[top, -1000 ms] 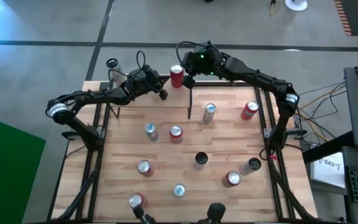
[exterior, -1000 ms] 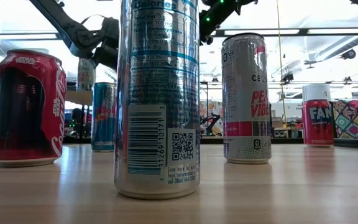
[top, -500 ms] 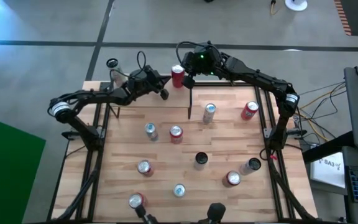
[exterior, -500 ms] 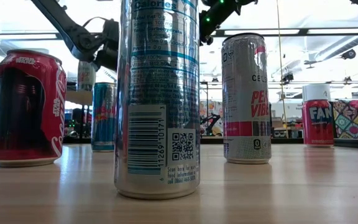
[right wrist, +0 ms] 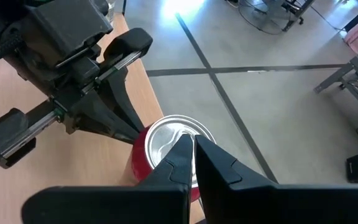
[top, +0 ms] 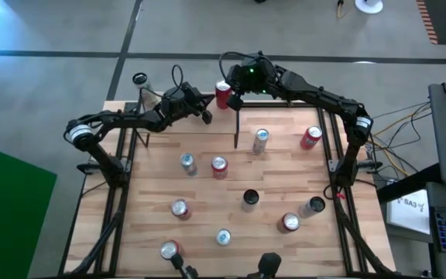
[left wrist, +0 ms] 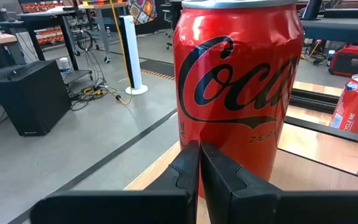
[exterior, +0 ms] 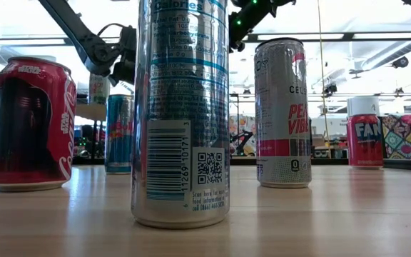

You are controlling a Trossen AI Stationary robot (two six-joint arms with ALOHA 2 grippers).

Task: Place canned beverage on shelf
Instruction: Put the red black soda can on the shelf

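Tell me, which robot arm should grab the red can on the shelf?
Probably the left. Its tool is shut and level with the side of the red can on the shelf, so it could open around it. The right tool is shut above the can's top.

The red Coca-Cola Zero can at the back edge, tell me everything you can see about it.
The Coca-Cola Zero can is glossy red metal with black script and a silver top, standing upright at the table's far edge. The left gripper, fingers shut, points at its side; the right gripper, also shut, hovers over its lid.
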